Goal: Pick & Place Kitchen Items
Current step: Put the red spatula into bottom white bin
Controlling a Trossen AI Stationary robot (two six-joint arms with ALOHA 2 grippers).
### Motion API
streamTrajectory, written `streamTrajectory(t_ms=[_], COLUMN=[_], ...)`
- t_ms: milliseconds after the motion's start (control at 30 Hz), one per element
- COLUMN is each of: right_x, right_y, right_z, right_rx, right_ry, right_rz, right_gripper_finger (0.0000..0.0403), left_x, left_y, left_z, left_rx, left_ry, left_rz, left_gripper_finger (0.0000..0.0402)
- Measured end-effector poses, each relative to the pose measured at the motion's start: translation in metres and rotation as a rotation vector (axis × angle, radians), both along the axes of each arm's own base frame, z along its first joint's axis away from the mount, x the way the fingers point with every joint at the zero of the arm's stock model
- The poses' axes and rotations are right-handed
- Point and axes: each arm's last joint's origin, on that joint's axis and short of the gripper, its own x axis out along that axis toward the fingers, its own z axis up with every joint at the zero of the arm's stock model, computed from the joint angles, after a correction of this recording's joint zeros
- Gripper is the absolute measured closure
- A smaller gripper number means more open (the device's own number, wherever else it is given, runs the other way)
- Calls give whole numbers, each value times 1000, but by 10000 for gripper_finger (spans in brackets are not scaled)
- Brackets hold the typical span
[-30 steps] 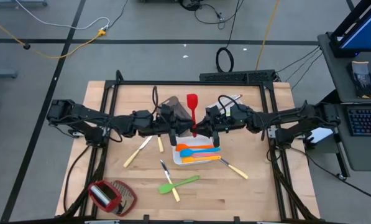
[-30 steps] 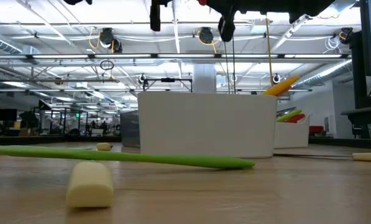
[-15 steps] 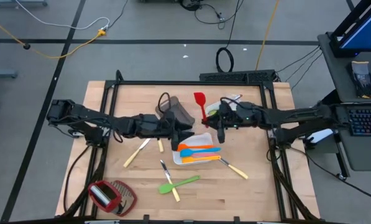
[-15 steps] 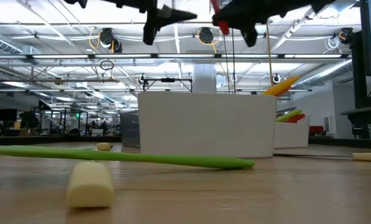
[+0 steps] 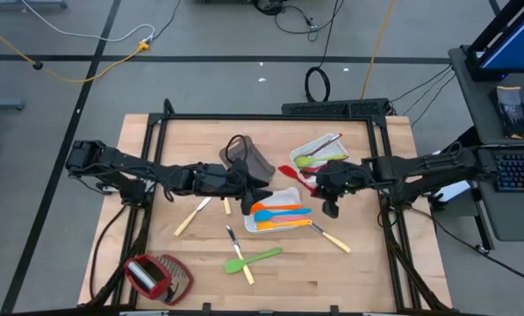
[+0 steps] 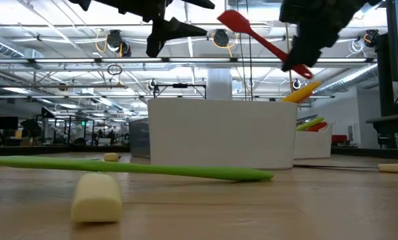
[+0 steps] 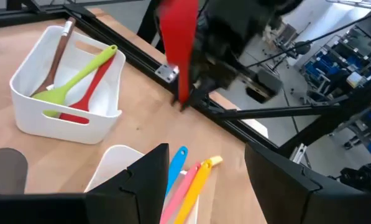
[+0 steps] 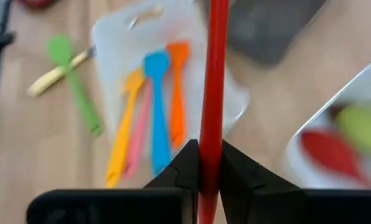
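We see two white trays [image 5: 319,149] near our right gripper [image 5: 325,182], which pinches the red spatula [image 6: 262,41] slanting up, while our left gripper [image 5: 260,186] is open.

In the right wrist view the red spatula [image 8: 211,93] is cut off at the top edge, so its blade cannot be seen there, and its lower handle shows between the dark fingers [image 8: 188,165]. The far white tray [image 8: 334,130] is blurred and cropped at the side, its contents being reduced to red and green smears. In the low view the near white tray [image 6: 220,133] hides most of what lies inside and behind it, and both arms are cut off by the top edge.
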Motion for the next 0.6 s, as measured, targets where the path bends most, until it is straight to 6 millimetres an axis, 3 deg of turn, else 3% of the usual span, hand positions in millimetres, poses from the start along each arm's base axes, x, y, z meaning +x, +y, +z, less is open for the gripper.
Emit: streamTrajectory(t_ms=[133,367,600], right_x=[-4,-10,3], right_y=[4,10,16], right_z=[-3,14,25], right_rx=[155,436,679], right_ry=[68,335,572], right_rz=[47,84,105], right_gripper_finger=[376,376,376], left_x=[0,0,0], left_y=[0,0,0], left_z=[0,0,0], left_rx=[1,1,20], left_ry=[0,-1,5], left_rz=[4,5,2], left_gripper_finger=[185,185,185])
